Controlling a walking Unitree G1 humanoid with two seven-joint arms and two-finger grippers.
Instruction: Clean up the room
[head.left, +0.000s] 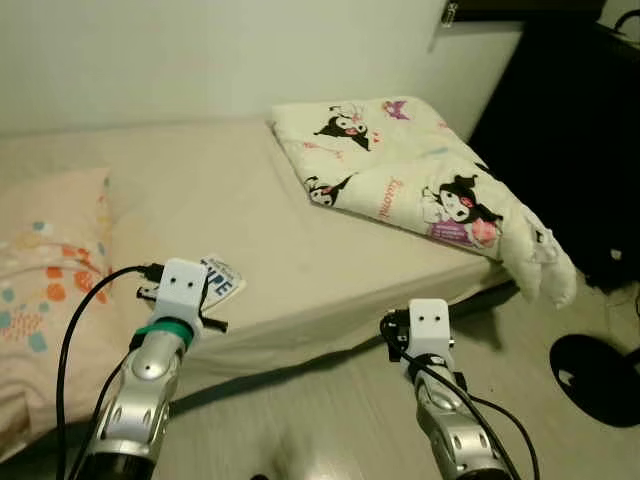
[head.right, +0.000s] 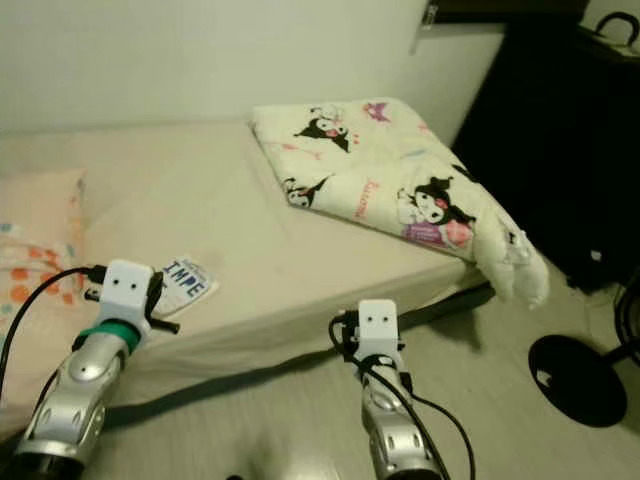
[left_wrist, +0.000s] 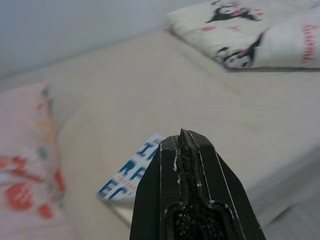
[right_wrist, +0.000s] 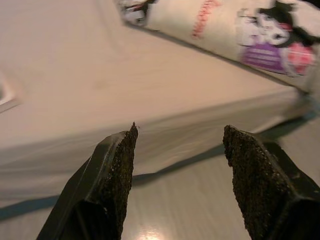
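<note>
My left gripper (left_wrist: 186, 137), fingers clenched, nears the booklet (head.left: 220, 279) on the bed (head.left: 300, 240): light, floppy; I'd pinch its near edge. Right gripper (right_wrist: 179, 145) released.

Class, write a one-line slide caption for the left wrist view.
Left end effector, fingers closed, poised above a blue-lettered booklet on the beige bed.

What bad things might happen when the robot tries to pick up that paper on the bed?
The left gripper is shut just short of the paper, so it may push the flat sheet along the mattress instead of catching it. The folded blanket has a corner hanging off the bed edge, so a nudge might drag it to the floor. The cable looping off the left arm might snag the pillow.
</note>
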